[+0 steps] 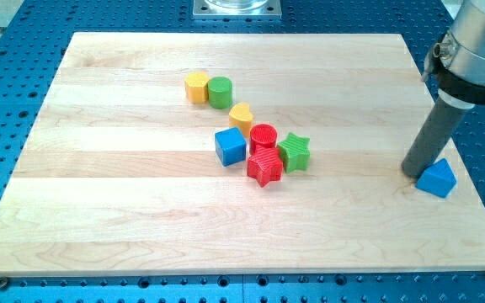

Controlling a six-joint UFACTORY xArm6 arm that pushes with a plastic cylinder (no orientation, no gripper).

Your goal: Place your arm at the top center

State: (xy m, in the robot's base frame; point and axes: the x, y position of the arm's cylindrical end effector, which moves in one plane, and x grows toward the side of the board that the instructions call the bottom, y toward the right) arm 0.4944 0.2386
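Observation:
My tip (pixel 413 172) rests on the wooden board (pixel 125 210) at the view's right, just left of a blue triangular block (pixel 437 178) and touching or nearly touching it. Near the middle stands a cluster: a blue cube (pixel 230 146), a red cylinder (pixel 263 136), a red star (pixel 264 167), a green star (pixel 294 151) and a yellow heart (pixel 241 115). Above and left of them a yellow block (pixel 196 87) and a green cylinder (pixel 220 92) stand side by side. The tip is far right of the cluster.
The board lies on a blue perforated table (pixel 7 50). A metal mounting plate (pixel 237 7) sits at the view's top centre, just beyond the board's top edge. The arm's grey body (pixel 478 42) fills the view's top right corner.

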